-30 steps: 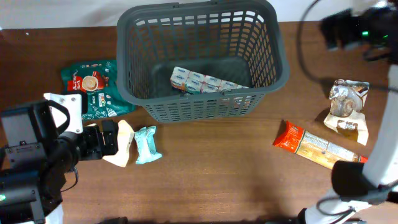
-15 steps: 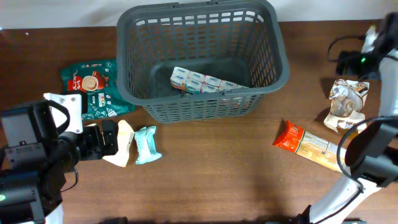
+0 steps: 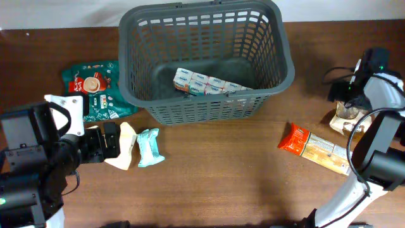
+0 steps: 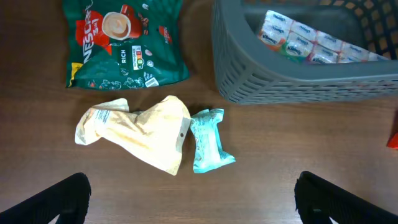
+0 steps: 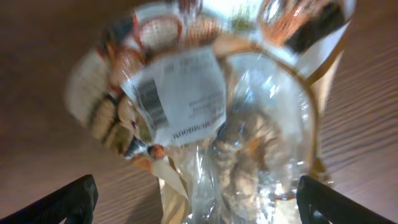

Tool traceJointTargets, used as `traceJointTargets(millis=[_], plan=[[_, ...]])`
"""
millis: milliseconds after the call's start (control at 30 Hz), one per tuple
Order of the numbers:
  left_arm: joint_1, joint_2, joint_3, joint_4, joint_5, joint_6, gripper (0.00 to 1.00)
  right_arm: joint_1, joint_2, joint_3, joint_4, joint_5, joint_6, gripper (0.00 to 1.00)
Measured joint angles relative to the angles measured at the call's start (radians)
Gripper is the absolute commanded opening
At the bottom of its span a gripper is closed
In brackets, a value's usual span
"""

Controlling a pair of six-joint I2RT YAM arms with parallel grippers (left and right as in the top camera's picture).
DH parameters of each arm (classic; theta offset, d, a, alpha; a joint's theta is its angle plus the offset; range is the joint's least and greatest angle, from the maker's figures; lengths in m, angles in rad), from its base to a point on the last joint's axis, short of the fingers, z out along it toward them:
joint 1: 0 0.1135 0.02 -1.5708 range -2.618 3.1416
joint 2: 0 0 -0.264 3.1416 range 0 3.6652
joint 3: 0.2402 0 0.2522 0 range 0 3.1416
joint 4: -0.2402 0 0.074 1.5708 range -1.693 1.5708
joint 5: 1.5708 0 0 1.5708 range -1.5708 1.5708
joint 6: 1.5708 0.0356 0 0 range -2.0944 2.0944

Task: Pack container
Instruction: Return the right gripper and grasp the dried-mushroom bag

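**Right arm drops over the clear snack bag**

Since a second ago the right arm has swung in from the far corner and come down. The right gripper (image 5: 199, 208) now hangs right above the clear snack bag (image 5: 211, 124). Its two dark tips sit wide apart, one on each side of the bag, and nothing is pinched yet. The bag is straight below, so the next move looks like a short drop and a squeeze. Its long side runs from near to far on the bench (image 3: 240, 183).

The wrist picture is blurry, so I cannot tell if the tips touch the bag. From above, the arm covers the top of it.

An orange packet (image 3: 314, 147) lies just beside the bag, toward the middle.

The left arm has not moved. The left gripper (image 4: 193, 199) is spread wide too and holds nothing. A yellow pouch (image 4: 140, 134) and a teal packet (image 4: 208, 140) lie in front of it, touching, with a green coffee bag (image 4: 121, 40) further off.

The basket (image 3: 278, 69) sits at the far middle, well to the left of the right gripper. One pack of tissues (image 3: 209, 83) lies inside.
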Motion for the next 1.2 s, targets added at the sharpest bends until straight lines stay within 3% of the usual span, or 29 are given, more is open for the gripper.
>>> traceJointTargets(millis=[133,200,500,633,767,933,1067,1200], plan=[[0.0,0.0,0.0,0.0,0.0,0.0,0.99,-0.013,0.0,-0.06,0.036,0.003,0.0,1.0],[0.0,0.0,0.0,0.0,0.0,0.0,0.99,-0.024,0.0,-0.077,0.051,0.006,0.0,0.94],[0.0,0.0,0.0,0.0,0.0,0.0,0.99,-0.042,0.0,-0.098,0.074,0.009,0.007,0.26],[0.0,0.0,0.0,0.0,0.0,0.0,0.99,-0.042,-0.007,-0.098,0.065,0.012,0.031,0.06],[0.0,0.0,0.0,0.0,0.0,0.0,0.99,-0.043,-0.014,-0.093,0.032,-0.005,0.06,0.04],[0.0,0.0,0.0,0.0,0.0,0.0,0.99,-0.043,-0.014,-0.018,-0.14,-0.076,0.095,0.04],[0.0,0.0,0.0,0.0,0.0,0.0,0.99,-0.04,-0.014,0.171,-0.282,-0.168,0.106,0.04],[0.0,0.0,0.0,0.0,0.0,0.0,0.99,-0.021,-0.016,0.482,-0.413,-0.24,0.109,0.04]])
